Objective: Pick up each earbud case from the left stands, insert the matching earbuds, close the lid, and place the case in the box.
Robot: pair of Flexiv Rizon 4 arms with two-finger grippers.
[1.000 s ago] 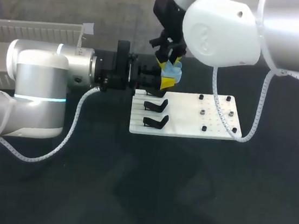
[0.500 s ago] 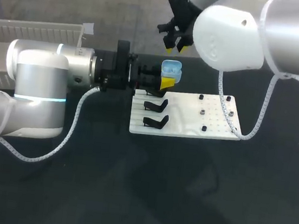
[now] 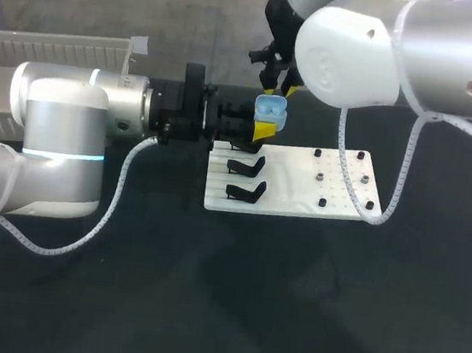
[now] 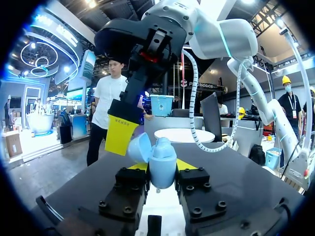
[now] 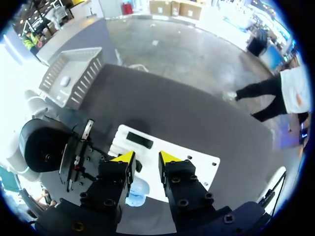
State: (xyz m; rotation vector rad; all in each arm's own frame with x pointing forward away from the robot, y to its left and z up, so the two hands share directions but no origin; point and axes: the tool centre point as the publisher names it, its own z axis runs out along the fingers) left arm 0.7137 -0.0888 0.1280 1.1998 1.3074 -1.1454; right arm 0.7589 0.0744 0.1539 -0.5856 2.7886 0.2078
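Though dark, table [image 3: 289, 304] beneath white board [image 3: 290, 193], blue case [image 3: 270, 107].

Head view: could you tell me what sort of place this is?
Likely a robot assembly bench: left arm and right arm over a table, a white board of black stands, a blue earbud case in the left gripper.

- On the yellow fingertip [image 4: 120, 133] of the right gripper [image 5: 146, 157], in the left wrist view: one short line of dark print, too faint to read.
- On the earbud case [image 4: 162, 164], the white stand plate [image 3: 294, 196] and the tabletop [image 3: 202, 310]: no legible text, number, label or sign.
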